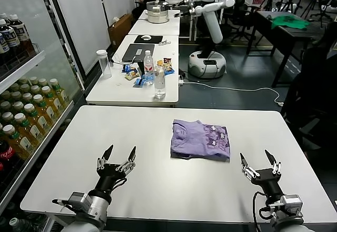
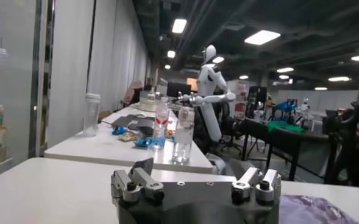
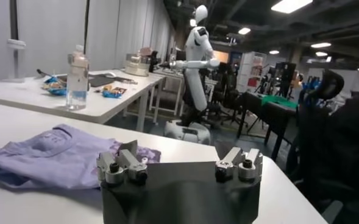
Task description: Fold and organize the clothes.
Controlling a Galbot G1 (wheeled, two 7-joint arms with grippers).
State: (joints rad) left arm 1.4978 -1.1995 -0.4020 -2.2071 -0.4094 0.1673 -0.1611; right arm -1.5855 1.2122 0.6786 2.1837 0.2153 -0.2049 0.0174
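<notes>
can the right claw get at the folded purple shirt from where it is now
Probably yes: the right claw is open, and only bare table lies between it and the folded T-shirt.

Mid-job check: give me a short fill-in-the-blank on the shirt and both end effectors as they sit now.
1. The lavender T-shirt lies ____ into a compact rectangle on the white table.
2. The left end effector has its fingers ____ and holds nothing.
3. The right end effector is open and sits ____ from the shirt, not touching it.
4. In the head view the shirt lies closer to the ____ end effector.

Missing words: folded; open; apart; right
</notes>
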